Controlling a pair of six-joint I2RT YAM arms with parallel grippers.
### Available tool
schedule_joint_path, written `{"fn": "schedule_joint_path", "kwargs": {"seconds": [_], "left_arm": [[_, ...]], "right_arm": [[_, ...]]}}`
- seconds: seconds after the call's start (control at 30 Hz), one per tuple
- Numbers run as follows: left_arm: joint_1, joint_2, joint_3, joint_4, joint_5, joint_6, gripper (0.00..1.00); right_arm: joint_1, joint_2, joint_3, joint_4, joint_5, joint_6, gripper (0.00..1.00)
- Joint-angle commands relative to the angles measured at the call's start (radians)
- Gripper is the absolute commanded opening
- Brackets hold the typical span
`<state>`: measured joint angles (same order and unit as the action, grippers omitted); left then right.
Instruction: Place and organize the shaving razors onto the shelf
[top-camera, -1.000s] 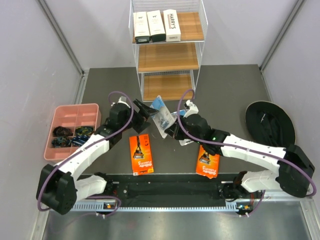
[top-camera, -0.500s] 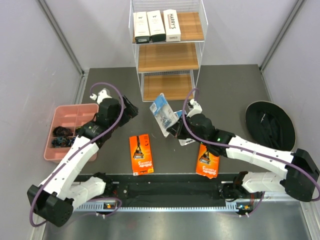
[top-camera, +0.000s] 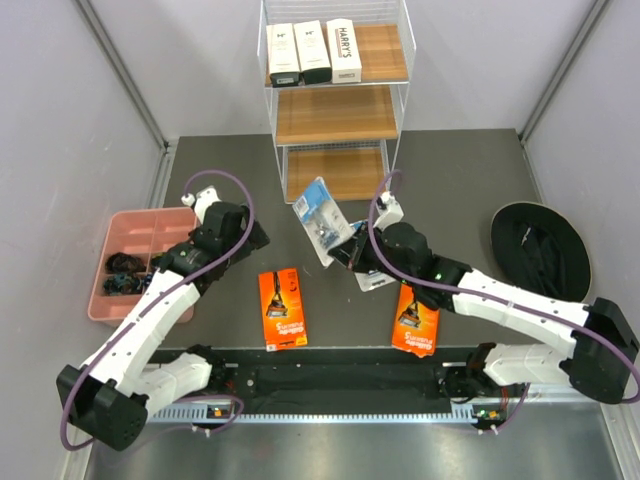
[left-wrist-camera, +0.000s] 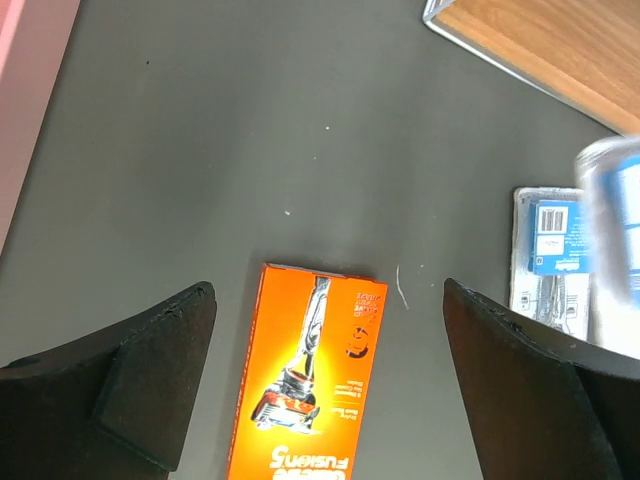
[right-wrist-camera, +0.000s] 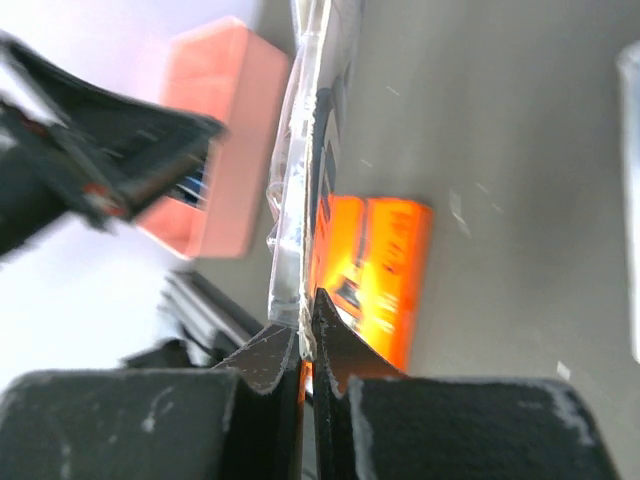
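The shelf (top-camera: 336, 115) stands at the back, with three long white boxes (top-camera: 314, 52) on its top tier. My right gripper (top-camera: 345, 252) is shut on the lower edge of a blue-clear blister pack (top-camera: 320, 218) and holds it tilted above the table, in front of the bottom tier; the right wrist view shows it edge-on (right-wrist-camera: 305, 180). A second blister pack (top-camera: 376, 278) lies flat beside the right arm. Two orange cards lie on the table, one on the left (top-camera: 283, 307) and one on the right (top-camera: 415, 322). My left gripper (left-wrist-camera: 328, 288) is open and empty above the left card (left-wrist-camera: 305, 385).
A pink compartment tray (top-camera: 150, 214) with dark small items sits at the left. A black round object (top-camera: 540, 245) lies at the right. The shelf's middle and bottom tiers (top-camera: 336, 172) are bare wood. Grey walls close in both sides.
My left gripper has pulled back to the left, away from the blister pack. My right gripper has kept hold of the pack and carried it a little straight up.
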<state>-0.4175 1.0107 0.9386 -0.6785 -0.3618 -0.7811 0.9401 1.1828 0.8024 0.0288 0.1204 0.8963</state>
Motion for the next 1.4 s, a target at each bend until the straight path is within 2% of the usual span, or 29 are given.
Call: {"fn": "schedule_joint_path", "kwargs": {"seconds": [0.0,0.33,0.7,0.9,1.1,1.37], "left_arm": [[0.006,0.003,-0.014,-0.009,-0.031,0.025,0.99],[0.008,0.015,-0.046,0.011,0.003,0.005,0.99],[0.009,0.003,-0.060,0.025,0.034,0.003,0.99],[0.011,-0.007,-0.066,0.025,0.037,0.000,0.99],[0.011,-0.023,-0.064,0.022,0.043,0.002,0.99],[0.011,-0.047,-0.070,0.020,0.052,0.014,0.99]], "right_arm": [[-0.044,0.004,0.081,0.197,-0.083,0.042,0.00],[-0.179,0.086,0.159,0.362,-0.200,0.119,0.00],[-0.296,0.267,0.276,0.514,-0.286,0.233,0.00],[-0.311,0.345,0.357,0.505,-0.285,0.266,0.00],[-0.314,0.412,0.408,0.514,-0.217,0.317,0.00],[-0.317,0.560,0.561,0.473,-0.173,0.358,0.00]]}}
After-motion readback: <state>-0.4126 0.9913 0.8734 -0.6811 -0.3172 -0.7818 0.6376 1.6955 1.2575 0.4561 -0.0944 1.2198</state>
